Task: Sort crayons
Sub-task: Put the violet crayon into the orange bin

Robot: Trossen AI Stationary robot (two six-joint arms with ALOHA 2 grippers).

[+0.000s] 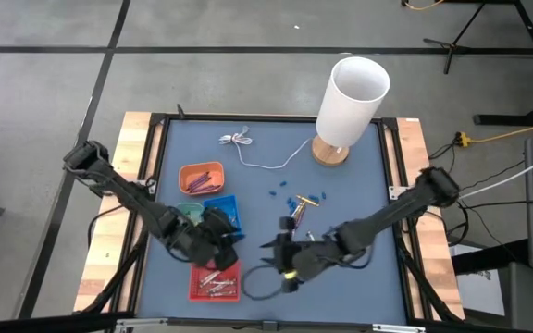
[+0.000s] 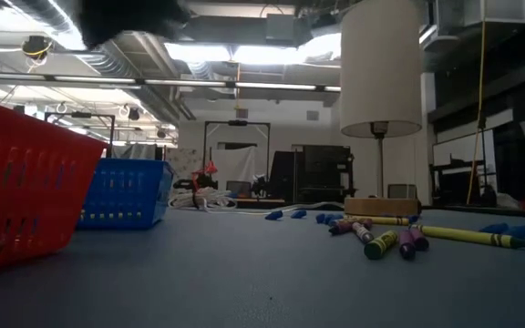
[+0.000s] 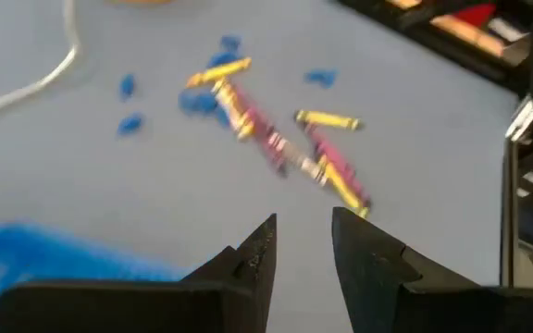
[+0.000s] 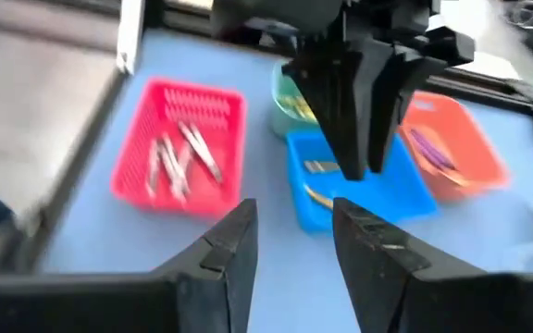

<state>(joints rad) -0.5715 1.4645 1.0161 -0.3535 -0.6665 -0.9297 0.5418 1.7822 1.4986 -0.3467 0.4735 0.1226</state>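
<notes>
A loose cluster of crayons (image 1: 300,208) lies on the blue bench (image 1: 359,185), right of the trays and in front of the lamp (image 1: 348,106); in the left wrist view they show as yellow and pink sticks (image 3: 280,153) lying crossed over one another, with small blue bits (image 3: 130,104) scattered about them. In the low view the same crayons (image 2: 399,239) rest flat on the bench below the lamp shade.

The right pincer (image 1: 283,257) hangs just in front of this cluster, apart from it, its fingers a little apart with nothing between them, as the right wrist view (image 4: 290,242) shows. The left pincer (image 1: 218,228) hangs over the blue tray (image 1: 225,209), well to the left of the loose crayons; its fingers (image 3: 257,254) also stand slightly apart and hold nothing.

More crayons are in the trays: whitish ones in the red tray (image 4: 179,148), yellow ones in the blue tray (image 4: 401,199), purple ones in the orange tray (image 4: 475,153). A greenish tray (image 4: 283,102) sits left of the blue one. A thin white cable (image 1: 248,148) lies on the bench towards the lamp base.
</notes>
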